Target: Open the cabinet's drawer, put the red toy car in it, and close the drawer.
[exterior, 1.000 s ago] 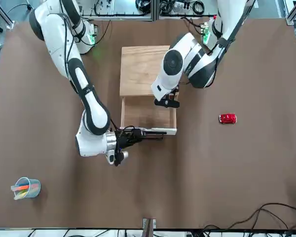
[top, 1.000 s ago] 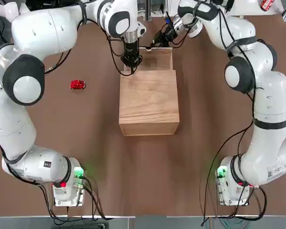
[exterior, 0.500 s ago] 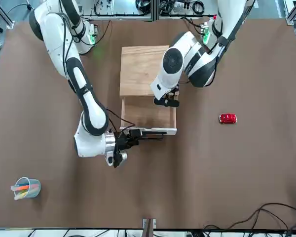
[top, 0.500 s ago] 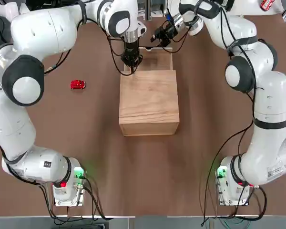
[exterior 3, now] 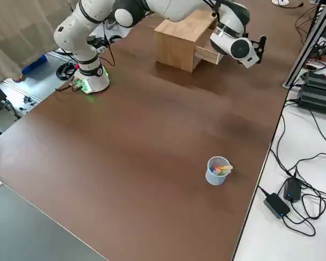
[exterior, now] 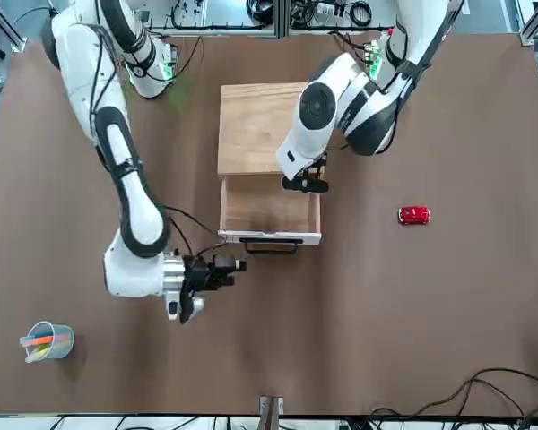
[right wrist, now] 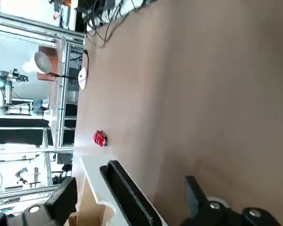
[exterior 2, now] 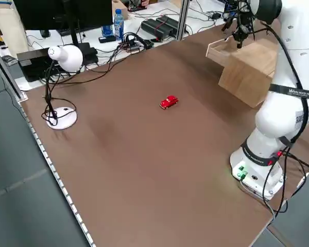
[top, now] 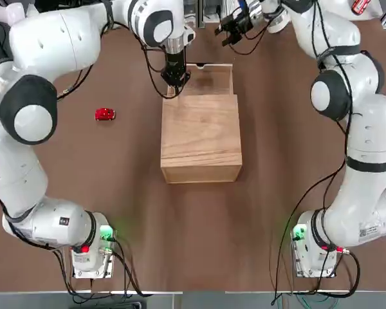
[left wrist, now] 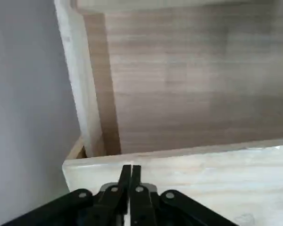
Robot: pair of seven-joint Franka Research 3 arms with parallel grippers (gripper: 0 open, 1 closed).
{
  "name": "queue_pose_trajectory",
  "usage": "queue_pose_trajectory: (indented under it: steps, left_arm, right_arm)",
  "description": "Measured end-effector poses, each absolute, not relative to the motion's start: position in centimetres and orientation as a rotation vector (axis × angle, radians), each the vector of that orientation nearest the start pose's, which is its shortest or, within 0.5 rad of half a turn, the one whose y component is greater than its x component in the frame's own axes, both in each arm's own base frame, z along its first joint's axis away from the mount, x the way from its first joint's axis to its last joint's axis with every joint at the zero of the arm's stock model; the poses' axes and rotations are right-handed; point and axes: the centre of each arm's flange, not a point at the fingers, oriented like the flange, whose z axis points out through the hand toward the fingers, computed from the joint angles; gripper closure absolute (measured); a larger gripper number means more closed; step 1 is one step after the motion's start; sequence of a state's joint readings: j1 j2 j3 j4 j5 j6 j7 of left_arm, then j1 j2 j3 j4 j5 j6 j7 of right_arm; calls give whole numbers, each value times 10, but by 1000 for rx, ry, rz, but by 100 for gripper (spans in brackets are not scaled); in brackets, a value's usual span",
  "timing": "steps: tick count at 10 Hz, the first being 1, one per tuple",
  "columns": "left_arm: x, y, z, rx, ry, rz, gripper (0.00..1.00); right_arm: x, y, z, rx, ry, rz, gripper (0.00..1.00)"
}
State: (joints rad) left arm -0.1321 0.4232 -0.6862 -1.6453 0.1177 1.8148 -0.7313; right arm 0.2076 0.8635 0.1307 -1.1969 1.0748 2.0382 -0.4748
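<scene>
Left gripper (left wrist: 130, 176) points down, fingers together; right gripper (exterior: 236, 265) spread.

So my work surface is a big brown table (exterior: 430, 340). Sitting on it: the wooden cabinet (top: 201, 138) mid-table with its drawer (exterior: 269, 208) pulled out, the red toy car (top: 104, 114) off to the cabinet's left, well apart from it, and a small cup of coloured sticks (exterior: 46, 341) near a far corner.

Cabinet (top: 201, 138) and drawer (exterior: 269, 208): pale unfinished wood, visible grain, matt. Red toy car (exterior: 414, 215): glossy. Table (top: 199, 244): smooth matt brown. Arm shells: glossy white plastic
</scene>
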Motion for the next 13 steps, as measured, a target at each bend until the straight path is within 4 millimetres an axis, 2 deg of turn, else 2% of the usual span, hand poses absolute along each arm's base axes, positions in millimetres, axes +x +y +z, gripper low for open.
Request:
queue_pose_trajectory:
  steps: [1,4,6,7,9,11,13]
  left_arm:
    - [484,-409,406,-3103,116,341,87]
    - [519,-349,422,-3050,-67,300,44]
    - [540,-297,435,-3003,-157,300,13]
    - [548,-275,439,-2987,-140,320,3]
    - [558,-245,447,-2983,-29,342,7]
    - [566,-214,452,-2972,65,381,6]
    - [580,-156,460,-2941,-171,442,0]
  right_arm:
    - [730,256,298,-2091,-213,-85,0]
    - [745,212,308,-2200,-267,-135,0]
    - [754,175,327,-2319,-337,-187,0]
    - [757,154,343,-2372,-363,-219,0]
    - [756,117,362,-2439,-403,-207,0]
    - [754,98,372,-2522,-462,-189,0]
    - [747,81,386,-2564,-500,-141,0]
